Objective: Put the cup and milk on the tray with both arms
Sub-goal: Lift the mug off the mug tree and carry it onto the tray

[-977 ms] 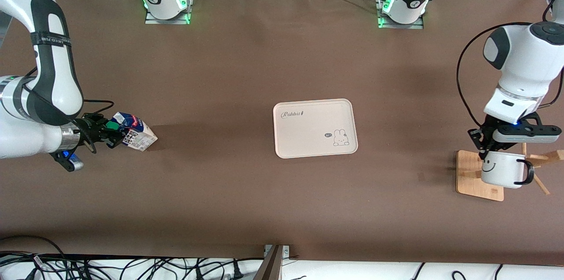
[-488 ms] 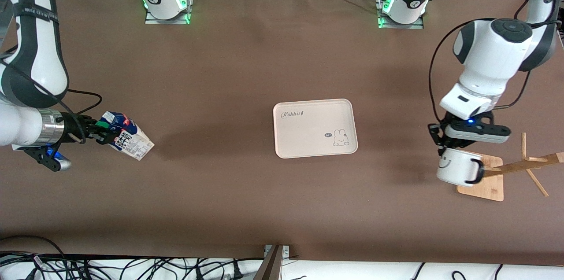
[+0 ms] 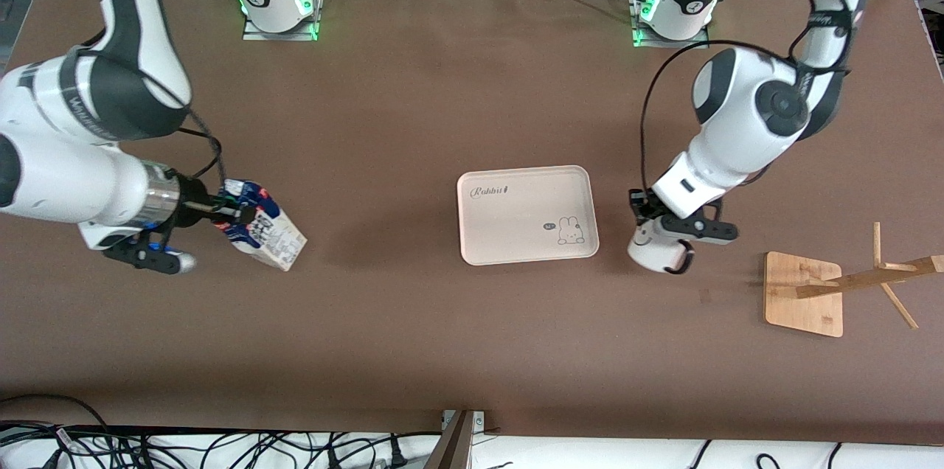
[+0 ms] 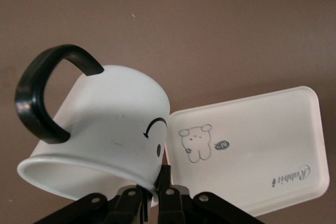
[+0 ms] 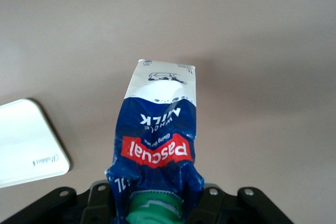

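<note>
- The left claw (image 3: 658,227) sits in the right half of the front view, pinched on the rim of the cup (image 3: 656,251); the left wrist view shows both fingers clamped over the rim wall by the smiley face.
- The cup hangs tilted in the air over bare counter (image 3: 413,85), just beside the bunny end of the tray (image 3: 525,214). It looks hard, glossy and probably slick, so a rim pinch can swivel; the thin black handle (image 4: 44,98) seems a poor place to grab.
- The right claw (image 3: 225,211) sits at the left of the front view, closed on the gable top of the milk (image 3: 264,233), at the green cap (image 5: 155,206).
- The milk hangs slanted over counter well apart from the tray. The carton's card walls likely dent under squeeze; the folded top ridge is the stiffest hold, and any liquid inside would make it swing.
- A wooden stand (image 3: 804,293) rests at the lower right.
</note>
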### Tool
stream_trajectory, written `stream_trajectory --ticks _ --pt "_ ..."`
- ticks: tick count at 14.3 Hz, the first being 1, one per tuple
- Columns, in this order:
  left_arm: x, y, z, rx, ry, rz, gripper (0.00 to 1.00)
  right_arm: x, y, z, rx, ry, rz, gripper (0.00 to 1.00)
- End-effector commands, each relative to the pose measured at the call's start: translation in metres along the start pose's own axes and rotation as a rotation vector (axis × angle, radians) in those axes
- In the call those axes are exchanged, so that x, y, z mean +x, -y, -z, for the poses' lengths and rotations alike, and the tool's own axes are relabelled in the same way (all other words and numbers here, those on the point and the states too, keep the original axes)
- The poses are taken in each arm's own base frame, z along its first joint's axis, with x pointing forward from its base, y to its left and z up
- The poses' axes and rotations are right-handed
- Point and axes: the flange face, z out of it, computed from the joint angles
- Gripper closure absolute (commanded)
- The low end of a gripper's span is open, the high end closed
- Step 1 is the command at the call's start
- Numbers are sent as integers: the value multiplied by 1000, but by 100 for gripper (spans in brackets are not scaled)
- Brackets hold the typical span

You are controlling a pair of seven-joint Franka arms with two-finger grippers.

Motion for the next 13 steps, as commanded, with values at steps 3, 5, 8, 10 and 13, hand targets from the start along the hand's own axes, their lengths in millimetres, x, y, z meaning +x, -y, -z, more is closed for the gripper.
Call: stream_trajectory --ticks 3,5,8,10,13 --pt "18 -52 -72 -118 242 67 100 -14 30 25 -4 -53 156 60" --pt "14 -61 -91 -113 317 101 100 -13 29 24 -5 -52 195 60" --pt "12 -67 -100 -115 437 87 100 -14 29 25 -5 -49 200 60" --pt "10 -67 -107 -119 472 107 100 -15 31 25 -4 -48 202 60" --pt "7 -71 -119 -154 516 235 100 -15 32 24 1 -44 203 60"
